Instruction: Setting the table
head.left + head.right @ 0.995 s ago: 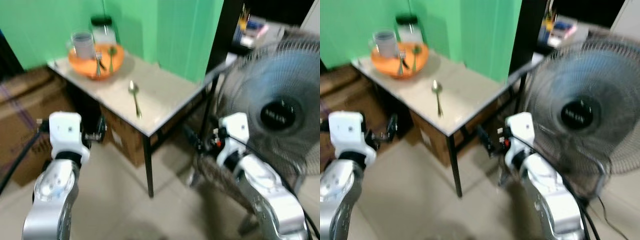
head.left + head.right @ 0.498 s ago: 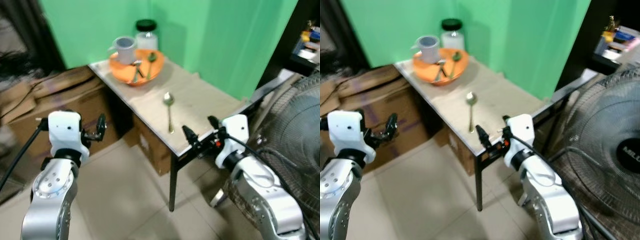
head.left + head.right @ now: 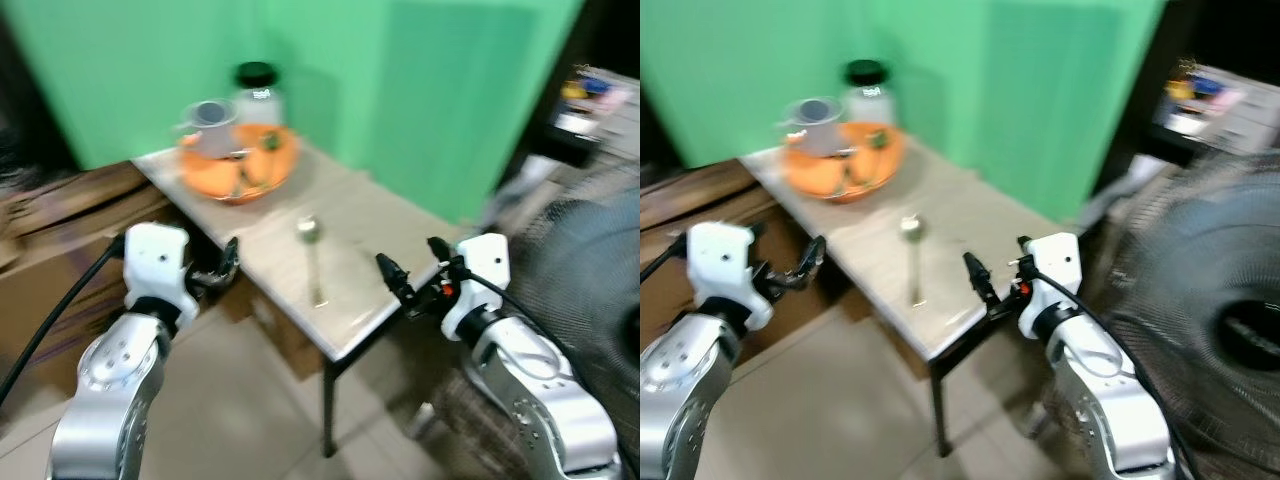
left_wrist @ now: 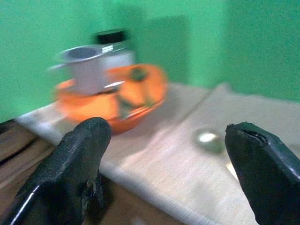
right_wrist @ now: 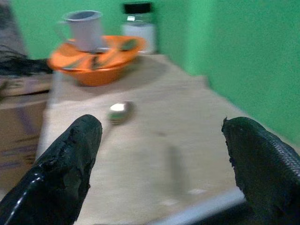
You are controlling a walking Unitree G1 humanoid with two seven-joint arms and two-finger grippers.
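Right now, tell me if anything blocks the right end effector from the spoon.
Nothing visible does. The right end effector hangs open at the table edge, and bare tabletop lies between it and the spoon.

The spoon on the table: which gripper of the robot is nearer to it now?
Right, by a small margin. The right gripper hovers open at the table's near edge, just beside the spoon. The left gripper is open too, off the table's other side.

Green wall (image 3: 420,90) behind a beige table (image 3: 350,235); cardboard boxes (image 3: 50,250), standing fan (image 3: 1230,320), tiled floor (image 3: 230,410)
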